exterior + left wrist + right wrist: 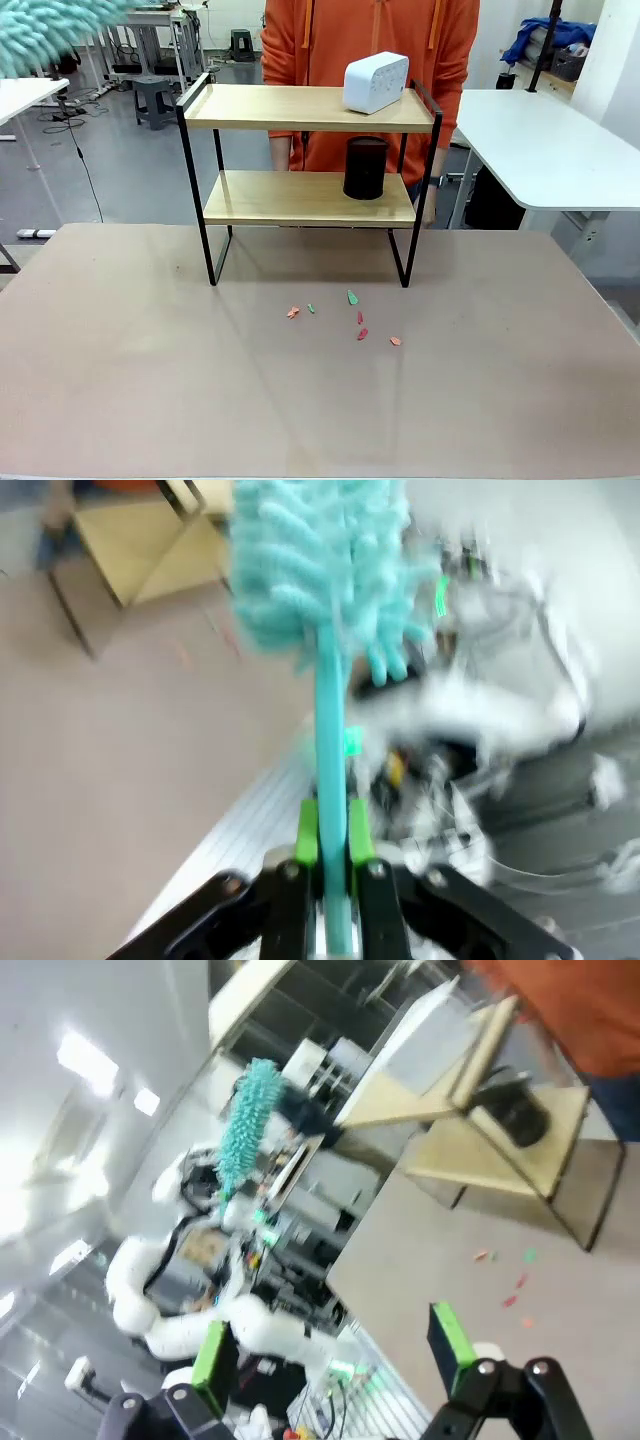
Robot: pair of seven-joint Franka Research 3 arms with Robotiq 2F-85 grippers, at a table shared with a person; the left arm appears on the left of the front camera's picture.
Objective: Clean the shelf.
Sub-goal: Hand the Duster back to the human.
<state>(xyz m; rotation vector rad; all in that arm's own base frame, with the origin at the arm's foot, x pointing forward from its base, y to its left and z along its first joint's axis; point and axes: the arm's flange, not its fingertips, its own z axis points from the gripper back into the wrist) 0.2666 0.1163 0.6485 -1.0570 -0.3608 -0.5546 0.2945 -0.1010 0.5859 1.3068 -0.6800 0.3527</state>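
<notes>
The shelf (300, 108) stands at the far middle of the brown table, two wooden boards in a black frame. A white box (376, 82) sits on its top board and a black cylinder (365, 168) on the lower one. My left gripper (333, 855) is shut on the handle of a teal fluffy duster (320, 570), whose head shows at the top left corner of the front view (45, 35). The shelf (150, 535) appears blurred in the left wrist view. My right gripper (335, 1345) is open and empty, off the table, seeing the shelf (500, 1135) and duster (243, 1120) from afar.
Small red and green scraps (355, 320) lie on the table in front of the shelf. A person in an orange hoodie (370, 40) stands behind the shelf. White tables (540, 140) flank the far sides.
</notes>
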